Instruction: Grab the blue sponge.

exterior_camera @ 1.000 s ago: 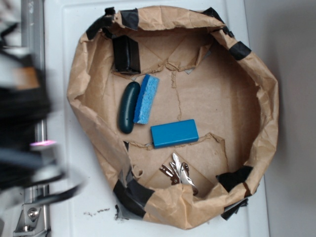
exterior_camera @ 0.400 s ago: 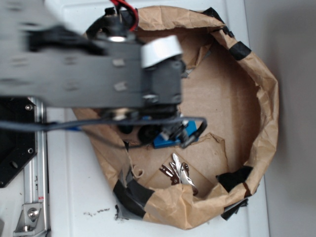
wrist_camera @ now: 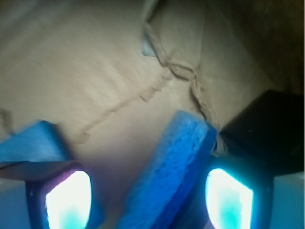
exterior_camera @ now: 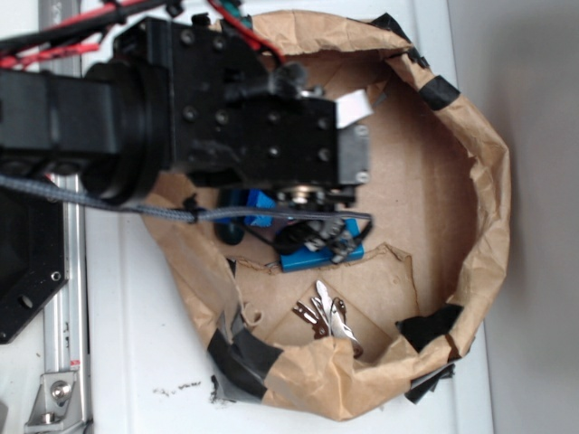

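Two views to go on. From the exterior view, the robot's arm covers the upper left of the paper-lined bin (exterior_camera: 479, 172) on the white worktop (exterior_camera: 136, 362); only a sliver of the blue sponge (exterior_camera: 249, 201) peeks out under it, next to a blue block (exterior_camera: 317, 258) and some metal clips (exterior_camera: 327, 316) lower down. The pincer itself is hidden here.

In the wrist view, the pincer (wrist_camera: 148, 195) is spread wide, its lit fingers (wrist_camera: 69, 198) on either side of the sponge (wrist_camera: 176, 171), which sits closer to the right finger, with a black box (wrist_camera: 267, 129) just behind. Looks like the approach step: next it probably needs to drop lower, centre up, then squeeze.
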Robot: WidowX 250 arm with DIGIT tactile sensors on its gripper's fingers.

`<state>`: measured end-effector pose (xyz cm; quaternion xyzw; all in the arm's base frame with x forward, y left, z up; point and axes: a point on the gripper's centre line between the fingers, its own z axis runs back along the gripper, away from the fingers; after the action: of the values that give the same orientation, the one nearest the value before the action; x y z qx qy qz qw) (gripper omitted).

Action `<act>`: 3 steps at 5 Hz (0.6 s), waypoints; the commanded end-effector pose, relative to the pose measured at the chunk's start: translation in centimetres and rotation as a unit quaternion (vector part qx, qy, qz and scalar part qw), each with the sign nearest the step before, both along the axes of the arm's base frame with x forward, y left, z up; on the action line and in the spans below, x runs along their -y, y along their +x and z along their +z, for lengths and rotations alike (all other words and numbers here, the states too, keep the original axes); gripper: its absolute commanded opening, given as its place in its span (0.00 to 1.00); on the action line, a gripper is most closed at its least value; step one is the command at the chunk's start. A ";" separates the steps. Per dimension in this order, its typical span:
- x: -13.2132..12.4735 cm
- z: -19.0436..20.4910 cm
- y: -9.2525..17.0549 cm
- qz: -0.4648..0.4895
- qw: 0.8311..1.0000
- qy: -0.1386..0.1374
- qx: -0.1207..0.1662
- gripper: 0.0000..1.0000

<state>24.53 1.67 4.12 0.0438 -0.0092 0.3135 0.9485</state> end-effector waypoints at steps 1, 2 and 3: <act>-0.3 -2.6 1.4 -0.031 0.999 0.029 -0.017 0.00; -0.2 -1.9 0.5 -0.041 0.999 0.024 -0.007 0.00; -0.4 -0.3 -0.4 -0.055 0.998 0.028 0.013 0.00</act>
<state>23.95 1.34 2.58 0.0721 -0.0089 0.2693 0.9603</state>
